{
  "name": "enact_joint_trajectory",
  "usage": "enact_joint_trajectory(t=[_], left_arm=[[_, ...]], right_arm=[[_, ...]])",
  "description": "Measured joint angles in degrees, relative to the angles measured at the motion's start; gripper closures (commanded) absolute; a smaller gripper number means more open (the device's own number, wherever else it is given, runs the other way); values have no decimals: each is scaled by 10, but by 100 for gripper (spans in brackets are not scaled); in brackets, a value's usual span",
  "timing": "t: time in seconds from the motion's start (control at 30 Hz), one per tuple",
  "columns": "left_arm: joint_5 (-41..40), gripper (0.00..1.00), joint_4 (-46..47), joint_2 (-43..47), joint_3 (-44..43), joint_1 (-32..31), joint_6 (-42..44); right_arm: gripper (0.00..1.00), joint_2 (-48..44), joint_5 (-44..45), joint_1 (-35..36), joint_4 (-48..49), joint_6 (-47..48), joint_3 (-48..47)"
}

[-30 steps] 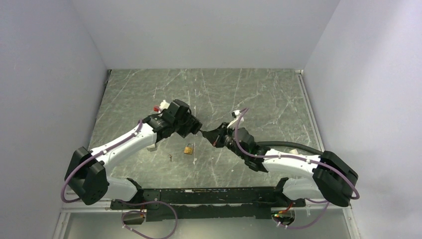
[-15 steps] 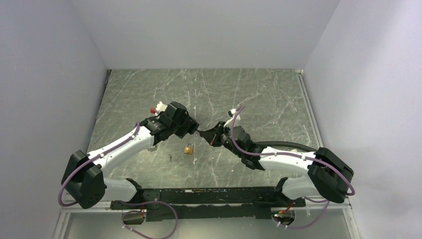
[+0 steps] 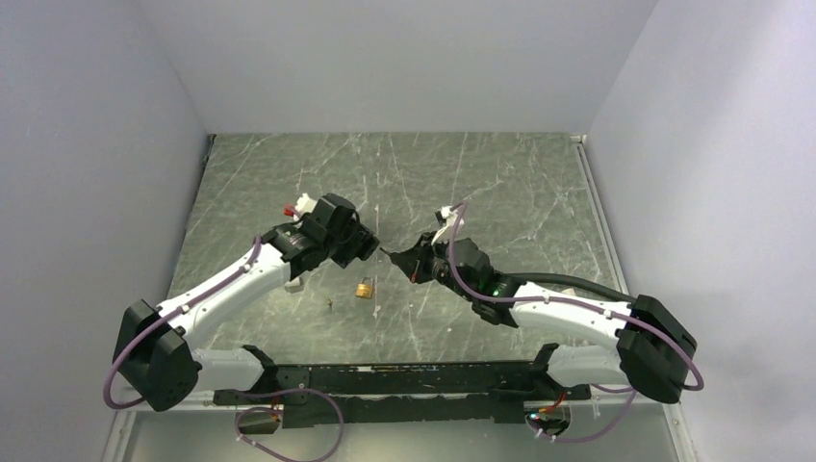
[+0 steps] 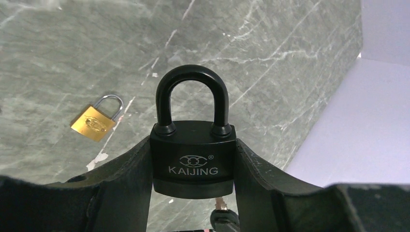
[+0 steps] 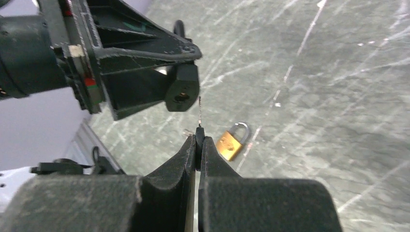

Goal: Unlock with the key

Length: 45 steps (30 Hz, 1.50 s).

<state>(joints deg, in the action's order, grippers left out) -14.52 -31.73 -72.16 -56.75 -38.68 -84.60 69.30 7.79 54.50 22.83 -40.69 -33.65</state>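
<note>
My left gripper (image 3: 367, 247) is shut on the body of the black padlock (image 4: 193, 154), marked KAIJING, and holds it above the table with the shackle pointing away from the wrist. My right gripper (image 5: 199, 138) is shut on the key (image 5: 199, 126). Its black head is clamped between the fingertips and its thin silvery blade points at the padlock's underside (image 5: 182, 89). The blade tip sits just right of the keyhole, outside it. In the left wrist view the key (image 4: 222, 211) shows just below the padlock's bottom edge. In the top view the right gripper (image 3: 393, 256) faces the left one with a small gap between them.
A small brass padlock (image 3: 365, 288) lies on the grey marble table below the grippers and also shows in the left wrist view (image 4: 95, 122) and the right wrist view (image 5: 231, 143). A tiny dark object (image 3: 330, 304) lies to its left. White walls enclose the table.
The left gripper with the black padlock has drawn back slightly to the left. The right gripper with the key followed slightly. A small gap now shows where they met.
</note>
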Motion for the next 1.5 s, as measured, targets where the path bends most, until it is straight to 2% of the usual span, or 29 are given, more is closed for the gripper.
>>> enact_joint_trajectory(t=[0.23, 0.37, 0.5, 0.63, 0.7, 0.83, 1.0, 1.13, 1.5], left_arm=[[5, 100, -6, 0, 11, 29, 14], [28, 100, -38, -10, -14, 49, 30], [73, 100, -73, -32, -58, 67, 50], [125, 100, -140, -79, -134, 79, 80], [143, 100, -175, -107, -174, 82, 92], [177, 100, -239, -159, -236, 84, 119], [175, 100, -291, -167, -236, 84, 131], [168, 100, -310, -166, -226, 84, 135], [168, 100, -316, -189, -220, 84, 135]], right_arm=[[100, -11, -10, -8, -87, 61, -14], [100, -55, -22, -6, -93, 150, 7], [100, -116, -20, 19, -77, 309, 44], [100, -132, 9, 92, -5, 510, 97], [100, -98, 44, 142, 40, 630, 117], [100, 12, 105, 192, 119, 796, 119], [100, 71, 163, 212, 223, 935, 124], [100, 75, 179, 219, 269, 996, 123], [100, 87, 172, 221, 253, 1041, 80]])
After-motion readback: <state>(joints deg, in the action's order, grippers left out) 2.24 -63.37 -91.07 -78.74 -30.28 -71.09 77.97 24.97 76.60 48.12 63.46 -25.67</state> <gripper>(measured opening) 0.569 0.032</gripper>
